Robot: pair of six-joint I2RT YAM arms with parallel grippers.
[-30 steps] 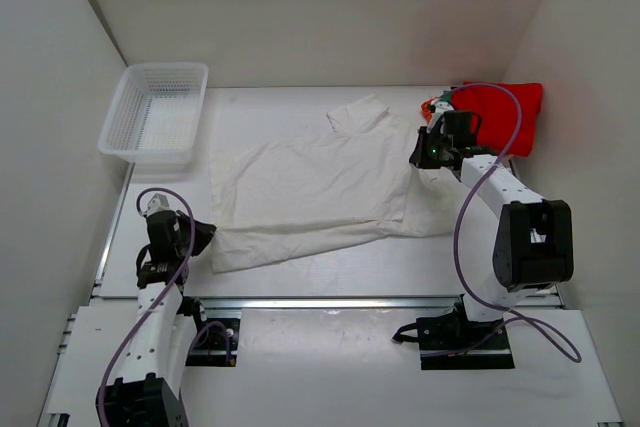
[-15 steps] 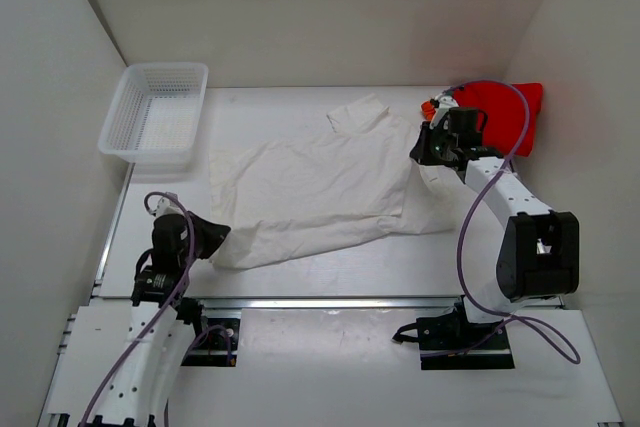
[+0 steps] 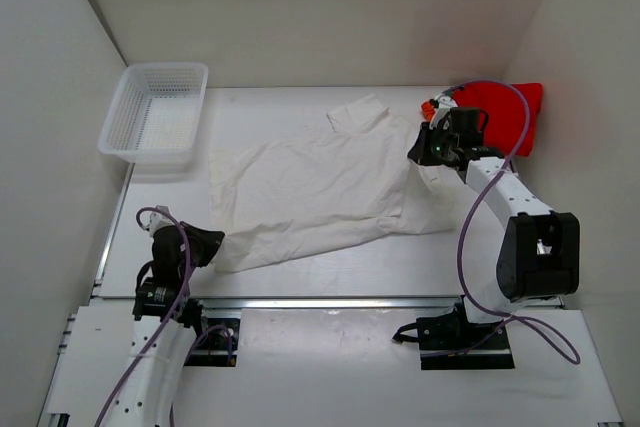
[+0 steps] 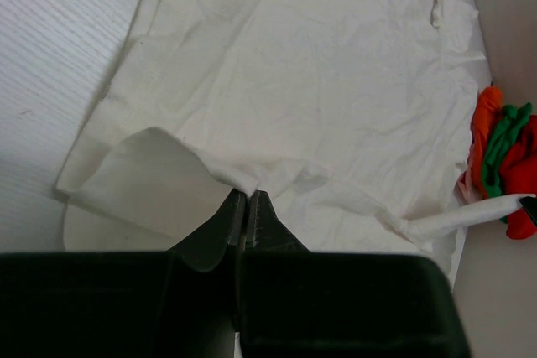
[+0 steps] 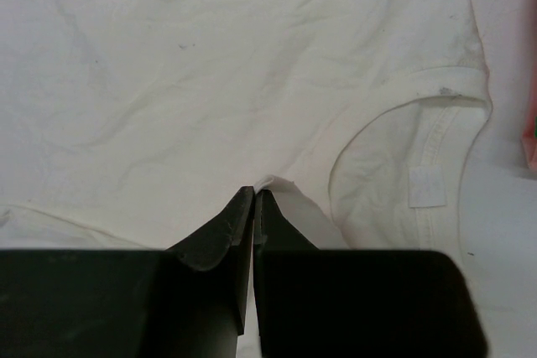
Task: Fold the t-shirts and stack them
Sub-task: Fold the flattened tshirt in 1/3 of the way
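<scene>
The large white t-shirt (image 3: 320, 187) lies spread and wrinkled across the middle of the table. My left gripper (image 3: 212, 244) is shut on its near-left corner, and the left wrist view shows the cloth (image 4: 277, 98) pinched at the fingertips (image 4: 247, 199). My right gripper (image 3: 418, 152) is shut on the shirt's right edge near the collar (image 5: 419, 148), with a fold of cloth (image 5: 210, 81) at its tip (image 5: 254, 193). A red t-shirt (image 3: 505, 112) lies bunched at the back right, with orange and green cloth (image 4: 502, 144) beside it.
A white mesh basket (image 3: 155, 112) stands at the back left. White walls close in the table on the left, back and right. A purple cable loops over the right arm (image 3: 520, 207).
My left gripper has risen a little with the shirt corner, stretching the hem. My right gripper has stayed almost still on the right edge.
</scene>
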